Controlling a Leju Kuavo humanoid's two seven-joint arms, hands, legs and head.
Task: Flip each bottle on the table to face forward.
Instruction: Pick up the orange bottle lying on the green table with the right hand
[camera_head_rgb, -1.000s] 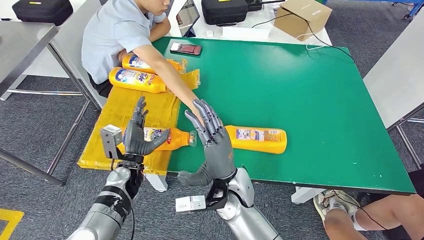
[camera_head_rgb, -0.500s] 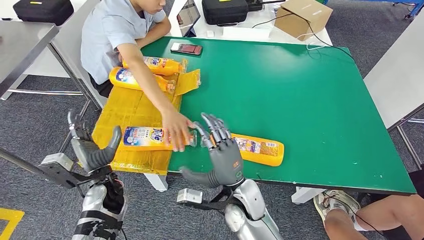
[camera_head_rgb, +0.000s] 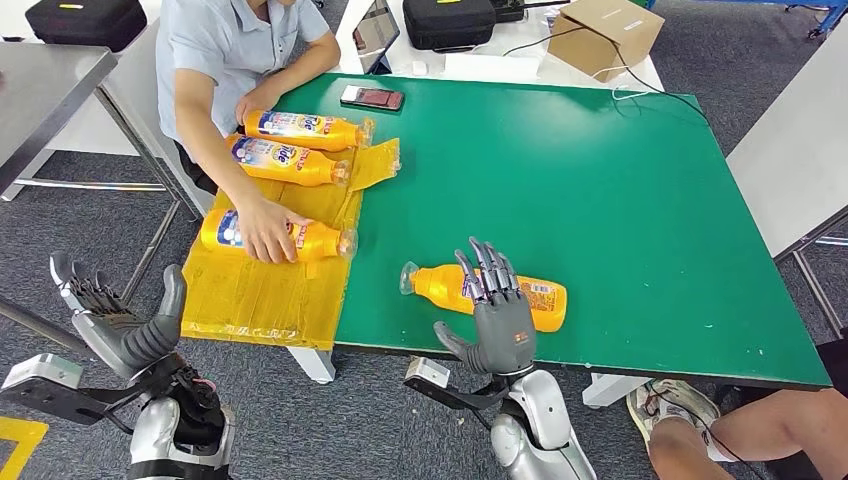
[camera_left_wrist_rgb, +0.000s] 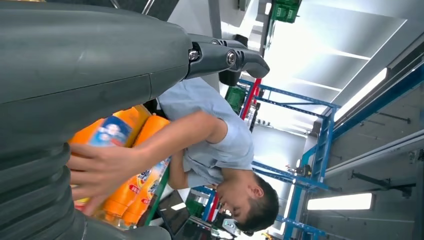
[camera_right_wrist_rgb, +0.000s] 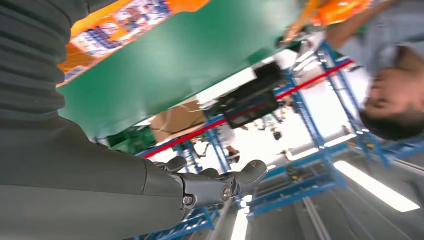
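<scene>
on the green table top one orange plastic bottle lies back label up, seemingly unflipped, just beyond the right hand, spread and empty like the left hand, while a person's hand rests on another orange bottle.

Orange bottle lying on green table, three on yellow sheet

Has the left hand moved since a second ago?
Yes. The left hand has moved back off the yellow mat, up and to the robot's left, and now hangs open beside the table's near corner over the grey floor.
</scene>
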